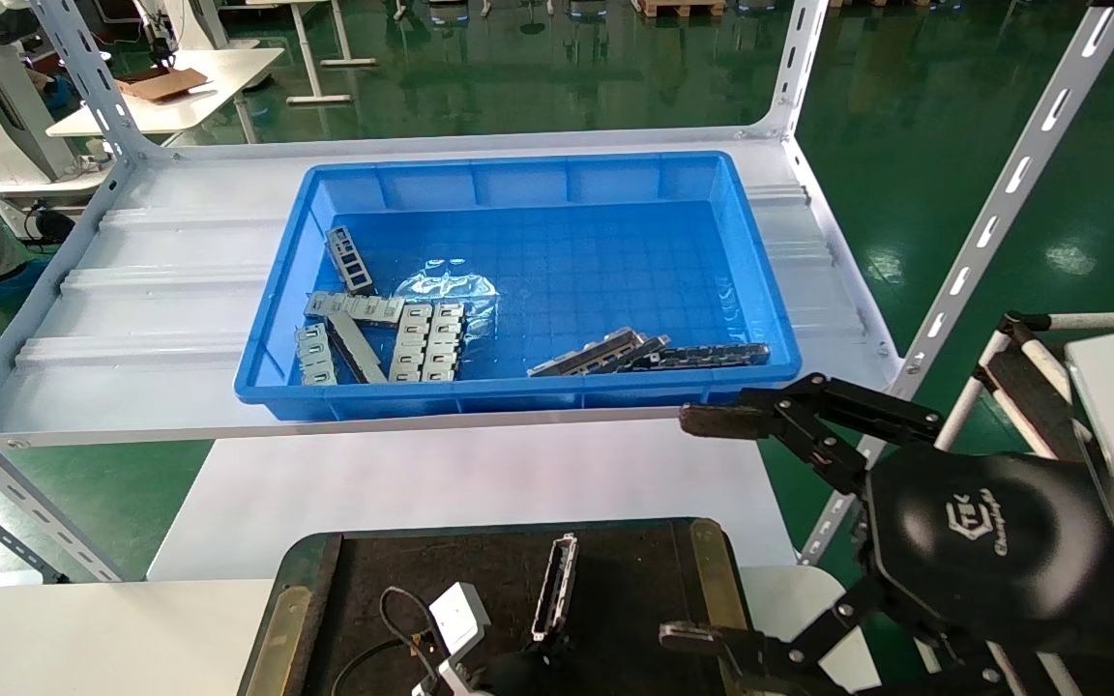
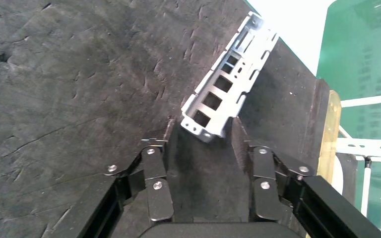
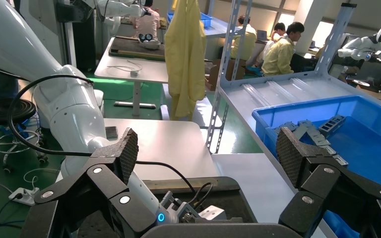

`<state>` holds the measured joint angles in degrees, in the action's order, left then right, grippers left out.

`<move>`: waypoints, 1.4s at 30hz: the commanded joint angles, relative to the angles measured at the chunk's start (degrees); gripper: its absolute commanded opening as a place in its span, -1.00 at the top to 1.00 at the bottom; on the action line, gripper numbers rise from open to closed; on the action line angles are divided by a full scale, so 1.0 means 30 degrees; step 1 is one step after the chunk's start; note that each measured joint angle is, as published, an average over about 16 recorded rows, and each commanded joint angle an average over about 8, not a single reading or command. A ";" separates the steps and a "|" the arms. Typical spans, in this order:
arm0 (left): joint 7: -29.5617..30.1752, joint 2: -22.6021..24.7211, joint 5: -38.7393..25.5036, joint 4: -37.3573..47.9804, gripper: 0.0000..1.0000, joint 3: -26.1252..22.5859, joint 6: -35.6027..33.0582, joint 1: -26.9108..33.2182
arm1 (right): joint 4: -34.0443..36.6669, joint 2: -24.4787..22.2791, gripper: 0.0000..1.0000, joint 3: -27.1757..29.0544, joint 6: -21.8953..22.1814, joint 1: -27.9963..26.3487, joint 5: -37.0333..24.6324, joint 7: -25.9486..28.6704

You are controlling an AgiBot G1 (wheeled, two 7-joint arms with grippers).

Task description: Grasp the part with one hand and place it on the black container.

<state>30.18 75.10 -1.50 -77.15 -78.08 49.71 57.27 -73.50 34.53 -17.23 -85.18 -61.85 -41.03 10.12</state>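
The part (image 1: 555, 584), a long grey channel bar with rectangular cut-outs, lies flat on the felt of the black container (image 1: 634, 570). In the left wrist view the part (image 2: 230, 74) points away from my left gripper (image 2: 203, 138), which is open low over the felt. The bar's near end sits between the two fingertips (image 2: 238, 141) without being clamped. My right gripper (image 1: 688, 527) hangs open and empty beside the container's right edge, shown in its own wrist view as the right gripper (image 3: 206, 148).
A blue bin (image 1: 760, 290) on the grey shelf (image 1: 161, 290) behind holds several more metal parts (image 1: 422, 338) and a plastic bag. Slanted shelf posts (image 1: 1002, 203) stand to the right. A white table (image 1: 480, 483) lies under the container.
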 commanded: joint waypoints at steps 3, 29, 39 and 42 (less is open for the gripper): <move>0.0091 -0.0008 -0.0027 -0.0005 -1.00 -0.0028 -0.0043 0.0006 | 0.0000 -0.0002 -1.00 -0.0004 0.0002 -0.0001 0.0003 -0.0002; 0.0570 -0.0464 -0.1285 -0.0136 -1.00 0.0214 -0.1462 0.0625 | 0.0000 -0.0012 -1.00 -0.0028 0.0012 -0.0006 0.0019 -0.0014; 0.0243 -0.1336 -0.4202 -0.0229 -1.00 0.0256 -0.3577 0.0929 | 0.0000 -0.0015 -1.00 -0.0038 0.0016 -0.0009 0.0026 -0.0019; 0.0138 -0.2080 -0.5373 -0.0259 -1.00 0.0272 -0.5375 0.1011 | 0.0000 -0.0017 -1.00 -0.0041 0.0017 -0.0009 0.0028 -0.0020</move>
<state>30.83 68.09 -17.22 -77.87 -77.03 31.66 60.30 -73.50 34.48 -17.36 -85.13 -61.87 -40.95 10.06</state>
